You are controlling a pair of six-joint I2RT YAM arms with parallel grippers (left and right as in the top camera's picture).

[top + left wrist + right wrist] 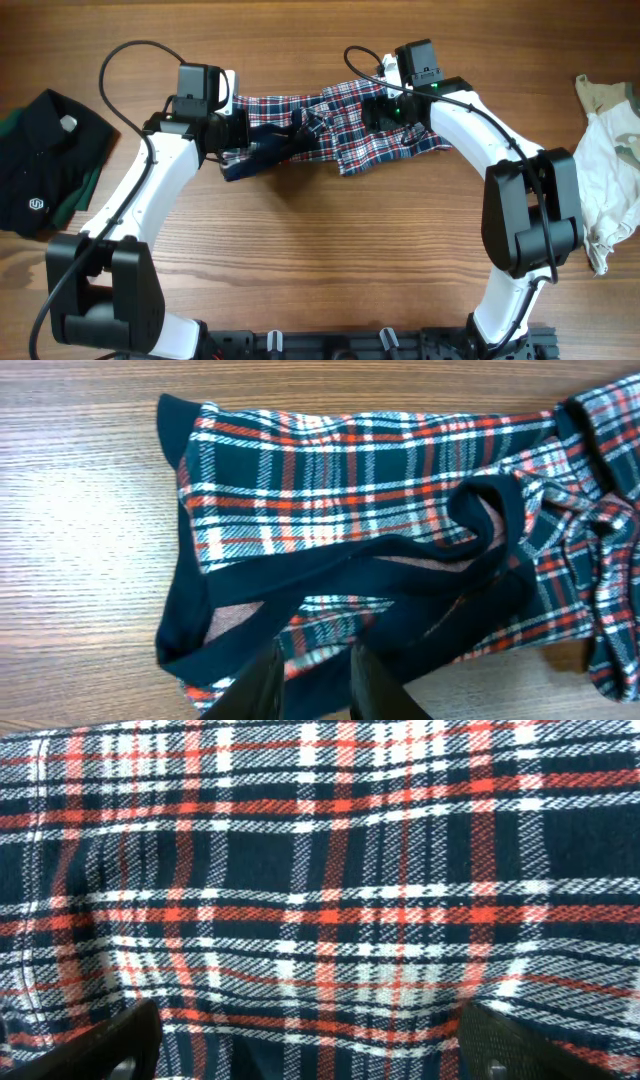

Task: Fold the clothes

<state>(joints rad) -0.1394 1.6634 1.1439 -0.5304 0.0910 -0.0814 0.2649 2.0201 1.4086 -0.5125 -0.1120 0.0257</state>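
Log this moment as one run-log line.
stage: folding, unfinished | item: red, navy and white plaid cloth shirt, bunched | left end effector: above shirt's left end, grip unclear | right end effector: open above shirt

Brown wood-grain tabletop (320, 260) under even light, a dark rail (350, 345) along its near edge.

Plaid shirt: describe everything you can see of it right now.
The plaid shirt is woven-looking cloth in red, navy and white checks with navy trim. It lies crumpled and partly folded over itself on the wooden table, stretched out sideways, with a pinkish inside showing beside the trim. The left gripper hovers above its left end, fingers narrowly apart; a pinch can't be confirmed. The right gripper hangs wide open just over the plaid.
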